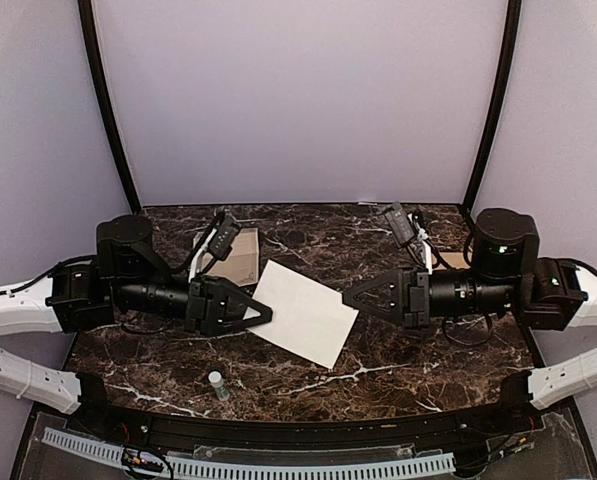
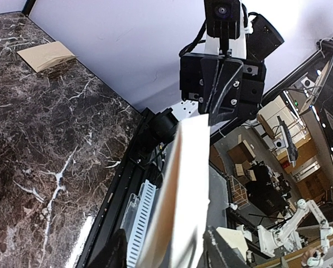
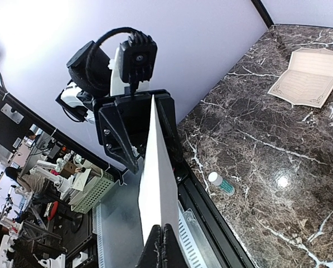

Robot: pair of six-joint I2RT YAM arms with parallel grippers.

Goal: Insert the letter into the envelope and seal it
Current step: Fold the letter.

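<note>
While the right hand (image 1: 350, 297) is pinched shut on the right-hand corner of the white letter sheet (image 1: 305, 312), the left hand (image 1: 263, 315) has its fingers apart w/ the sheet's left edge loose btwn them. Count: 2 arms, 2 hands, 1 white sheet, 1 cream page (image 3: 308, 75), 1 envelope (image 1: 242, 257), 1 small bottle (image 1: 218, 384). The sheet spans the gap btwn the hands over mid-bench (image 1: 378, 380). Its long axis runs diagonally in the top view, from far left to near right, and each wrist cam sees it nearly edge-on. Envelope lies flat at the far right of the bench, partly behind the right arm, apart from the sheet. Cream page w/ scroll corners lies flat at far left, opened out, crease down its middle. Bottle sits near the front edge, well away from the sheet, not touching
</note>
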